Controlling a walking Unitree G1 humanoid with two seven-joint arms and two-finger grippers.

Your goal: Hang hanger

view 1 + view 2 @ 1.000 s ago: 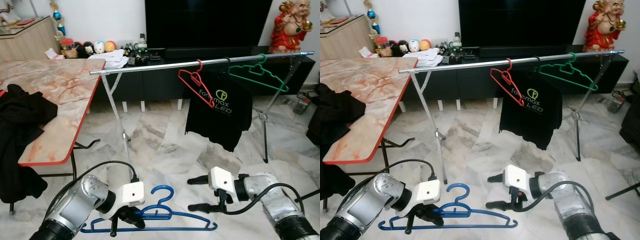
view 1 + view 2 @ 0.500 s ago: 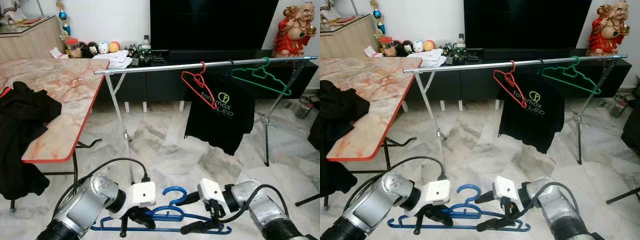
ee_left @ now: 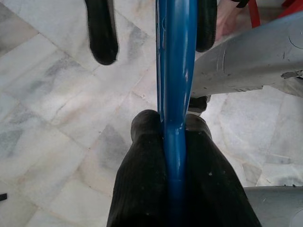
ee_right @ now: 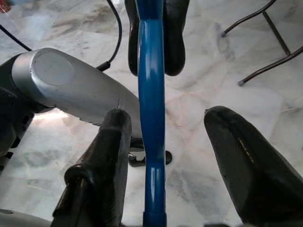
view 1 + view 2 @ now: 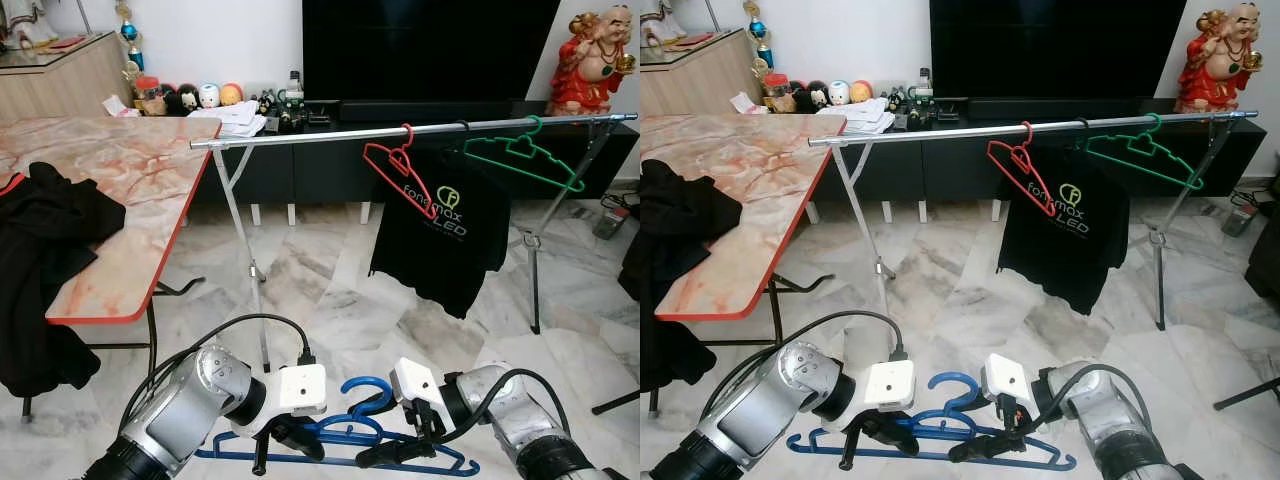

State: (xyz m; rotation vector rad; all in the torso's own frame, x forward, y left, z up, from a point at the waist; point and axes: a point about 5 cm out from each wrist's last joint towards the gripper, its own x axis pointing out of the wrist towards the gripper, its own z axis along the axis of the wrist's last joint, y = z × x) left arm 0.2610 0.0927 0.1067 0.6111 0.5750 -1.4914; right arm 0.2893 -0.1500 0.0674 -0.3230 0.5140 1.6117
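- Left gripper: my two black fingers are pinched tight on the blue hanger, its bar clamped between them, high over the marble floor.
- Right gripper: my fingers stand wide apart, one on either side of the same blue bar; the bar runs through the gap close beside one finger and well clear of the other. Whether that near finger touches the bar I cannot tell.
- Blue hanger: it lies roughly level between my two grippers, hook curving upward above the bar, held in my left jaws and straddled by my right.
- Clothes rail: a silver bar on folding legs, ahead of and above both jaws, well apart from them.
- Red hanger: it hangs tilted on the rail, beyond my jaws.
- Green hanger: it hangs on the rail to the right of the red one, with a black T-shirt hanging between them.
- Table: a marble-patterned top with a red edge, ahead and to the left of my left jaws; black clothing drapes over its near side.
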